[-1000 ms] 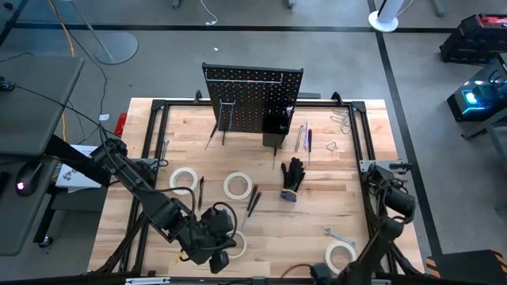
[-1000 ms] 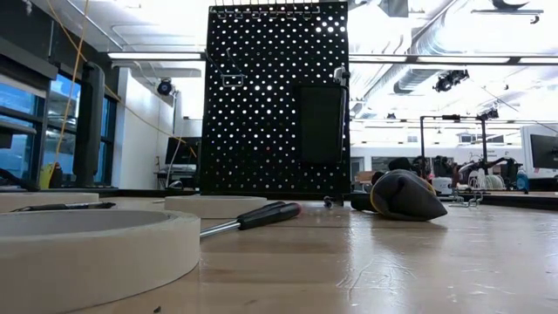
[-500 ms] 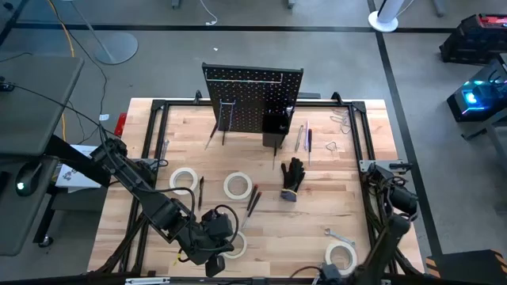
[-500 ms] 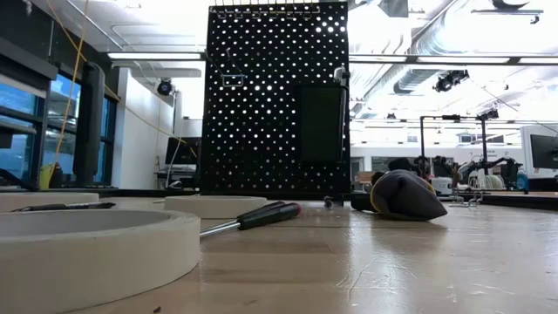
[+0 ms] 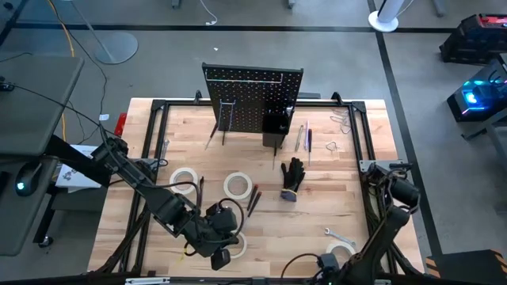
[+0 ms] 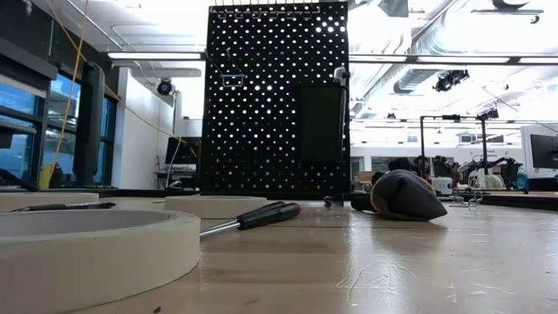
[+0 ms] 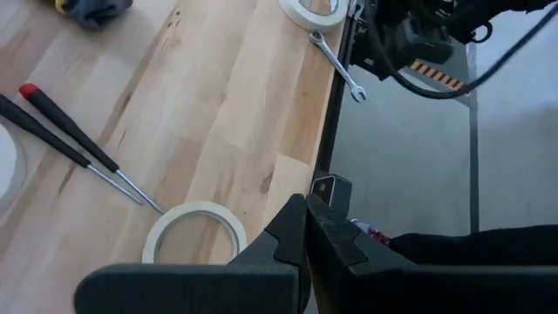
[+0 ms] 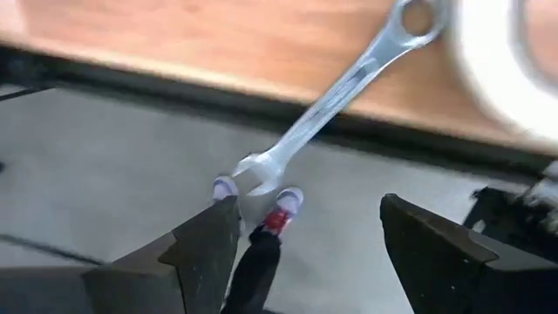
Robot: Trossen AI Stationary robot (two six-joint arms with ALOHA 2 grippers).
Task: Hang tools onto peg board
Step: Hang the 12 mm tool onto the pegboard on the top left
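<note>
Bench (image 5: 348,170) of pale wooden planks in a black frame, with the upright black perforated peg board (image 5: 253,96) at its far edge as the landmark. Left end effector (image 5: 219,255), fingers pressed shut and empty, hangs over the near edge well in front of the peg board, beside a white tape roll (image 7: 194,232) and two slim dark-handled screwdrivers (image 7: 70,142). Right end effector (image 8: 301,228), fingers spread wide and empty, hovers low at the near right corner, far from the peg board, above a small silver wrench (image 5: 338,236) that lies next to another white tape roll (image 5: 342,253). In the right wrist view the wrench's (image 8: 336,109) open end appears to jut past the bench edge, over the floor.

Risks, as judged: a closing grip on the overhanging tip could lever the wrench off the bench; a descent slightly off line could catch the black frame or the neighbouring roll. The thin flat steel may also slip or rotate between the fingers, leaving its ring end badly oriented for a wire hook. A black glove-like bundle (image 5: 291,176) and another tape roll (image 5: 238,185), lying between the arms and the peg board, could be swept aside in transit.
</note>
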